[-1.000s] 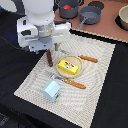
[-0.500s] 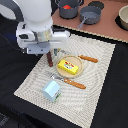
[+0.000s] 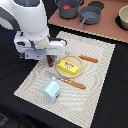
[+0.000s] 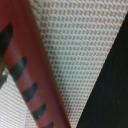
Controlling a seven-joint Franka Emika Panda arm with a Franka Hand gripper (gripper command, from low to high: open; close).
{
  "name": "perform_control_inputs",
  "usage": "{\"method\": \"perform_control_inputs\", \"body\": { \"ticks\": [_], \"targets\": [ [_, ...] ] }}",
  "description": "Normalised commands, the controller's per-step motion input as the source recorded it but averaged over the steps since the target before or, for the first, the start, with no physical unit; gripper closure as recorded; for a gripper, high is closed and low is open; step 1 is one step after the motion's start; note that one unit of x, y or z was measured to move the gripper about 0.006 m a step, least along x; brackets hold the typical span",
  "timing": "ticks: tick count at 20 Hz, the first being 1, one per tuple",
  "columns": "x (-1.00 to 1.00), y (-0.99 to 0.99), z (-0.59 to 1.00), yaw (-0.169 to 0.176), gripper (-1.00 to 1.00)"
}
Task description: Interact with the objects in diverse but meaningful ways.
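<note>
My gripper (image 3: 50, 58) hangs over the left part of the woven placemat (image 3: 95, 75), wide open by the brown sausage (image 3: 50, 63), which lies on the mat. The wrist view shows at its left the sausage (image 4: 27, 75) with its black grill marks, lying on the mat; the fingers are hidden there. The yellow packet (image 3: 68, 66) with a red label lies on a small plate (image 3: 77, 61) just to the exterior view's right of the gripper. The light blue carton (image 3: 51, 90) stands near the mat's front. At the back, the grey pot (image 3: 69, 9) holds the red tomato (image 3: 66, 6).
An orange-handled knife (image 3: 89, 59) lies beyond the plate and an orange-handled fork (image 3: 72, 82) in front of it. A grey pan (image 3: 90, 15) and a bowl (image 3: 123, 17) sit on the brown board at the back. Black table (image 4: 112, 85) surrounds the mat.
</note>
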Motion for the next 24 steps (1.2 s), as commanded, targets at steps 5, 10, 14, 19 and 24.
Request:
{"method": "perform_control_inputs", "body": {
  "ticks": [5,10,14,19,24],
  "targets": [
    [-0.11,0.02,-0.14,-0.023,1.0],
    [-0.1,0.01,-0.05,-0.001,1.0],
    [-0.06,0.08,0.14,-0.008,1.0],
    [0.49,0.47,0.97,-0.066,1.0],
    [0.59,0.57,1.0,-0.049,1.0]
  ]
}}
